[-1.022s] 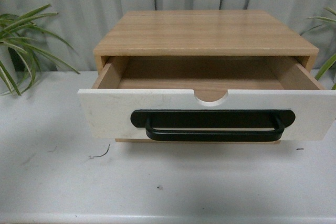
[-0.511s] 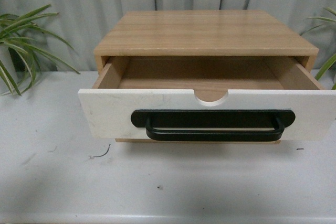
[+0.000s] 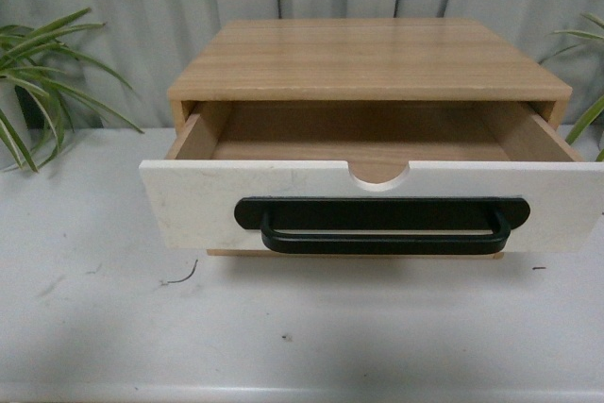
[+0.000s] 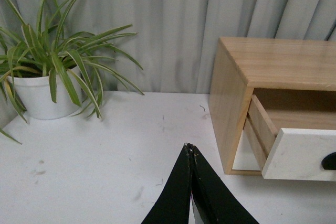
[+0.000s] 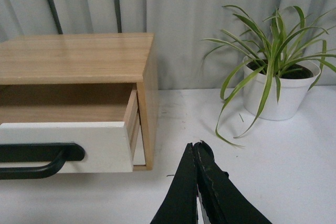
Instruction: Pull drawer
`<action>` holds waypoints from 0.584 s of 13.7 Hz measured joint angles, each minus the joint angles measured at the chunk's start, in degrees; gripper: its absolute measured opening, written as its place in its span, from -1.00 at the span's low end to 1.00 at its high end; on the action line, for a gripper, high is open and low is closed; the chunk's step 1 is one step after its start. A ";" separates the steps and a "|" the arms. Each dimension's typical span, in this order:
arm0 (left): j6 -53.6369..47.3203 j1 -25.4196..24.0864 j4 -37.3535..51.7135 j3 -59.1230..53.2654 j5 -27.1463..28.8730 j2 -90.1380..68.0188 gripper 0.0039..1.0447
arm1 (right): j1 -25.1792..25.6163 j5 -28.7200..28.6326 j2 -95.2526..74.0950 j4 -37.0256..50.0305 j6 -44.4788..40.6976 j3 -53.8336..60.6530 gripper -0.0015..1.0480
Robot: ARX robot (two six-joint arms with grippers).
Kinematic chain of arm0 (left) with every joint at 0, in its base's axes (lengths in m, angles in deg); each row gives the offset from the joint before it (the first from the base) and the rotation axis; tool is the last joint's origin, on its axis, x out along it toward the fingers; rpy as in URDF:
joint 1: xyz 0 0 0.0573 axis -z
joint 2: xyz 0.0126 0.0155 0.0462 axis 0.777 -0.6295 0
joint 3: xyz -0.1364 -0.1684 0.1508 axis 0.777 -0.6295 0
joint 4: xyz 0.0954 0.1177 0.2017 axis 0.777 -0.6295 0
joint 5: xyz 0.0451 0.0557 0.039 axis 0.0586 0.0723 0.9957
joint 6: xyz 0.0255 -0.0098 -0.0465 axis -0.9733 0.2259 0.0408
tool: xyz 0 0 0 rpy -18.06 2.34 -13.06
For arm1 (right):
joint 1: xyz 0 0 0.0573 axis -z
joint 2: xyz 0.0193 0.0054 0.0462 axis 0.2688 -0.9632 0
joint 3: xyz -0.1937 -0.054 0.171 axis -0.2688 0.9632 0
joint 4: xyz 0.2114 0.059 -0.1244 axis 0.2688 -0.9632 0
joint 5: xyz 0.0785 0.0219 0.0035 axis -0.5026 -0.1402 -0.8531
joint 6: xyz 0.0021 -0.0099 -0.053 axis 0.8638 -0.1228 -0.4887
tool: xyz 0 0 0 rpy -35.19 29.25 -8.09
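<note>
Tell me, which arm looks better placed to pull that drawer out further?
Neither clearly. Both end effectors, left and right, are shut and off to either side of the drawer, clear of its handle.

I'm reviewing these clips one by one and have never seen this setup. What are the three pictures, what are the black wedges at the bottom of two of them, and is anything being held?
The front view comes from a camera on the robot's body and faces a light-wood cabinet on a white table. Its drawer, with a white front and black bar handle, stands pulled out, and the part of its inside that shows looks empty. The other two pictures come from cameras on the arms' wrists. The black wedges are the grippers: the left gripper and the right gripper, both shut, holding nothing and apart from the drawer. A potted plant stands on the table on each side: one in the left wrist view, one in the right.
</note>
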 joint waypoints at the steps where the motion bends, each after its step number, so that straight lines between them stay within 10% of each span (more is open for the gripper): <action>1: -0.02 0.09 -0.72 -0.37 -0.07 1.09 -0.97 | 0.00 -0.02 1.38 0.79 0.00 1.03 -0.96; 8: -0.02 0.09 -13.75 -2.49 -0.07 16.11 -0.97 | 0.00 0.00 9.73 -6.86 0.00 1.66 -0.96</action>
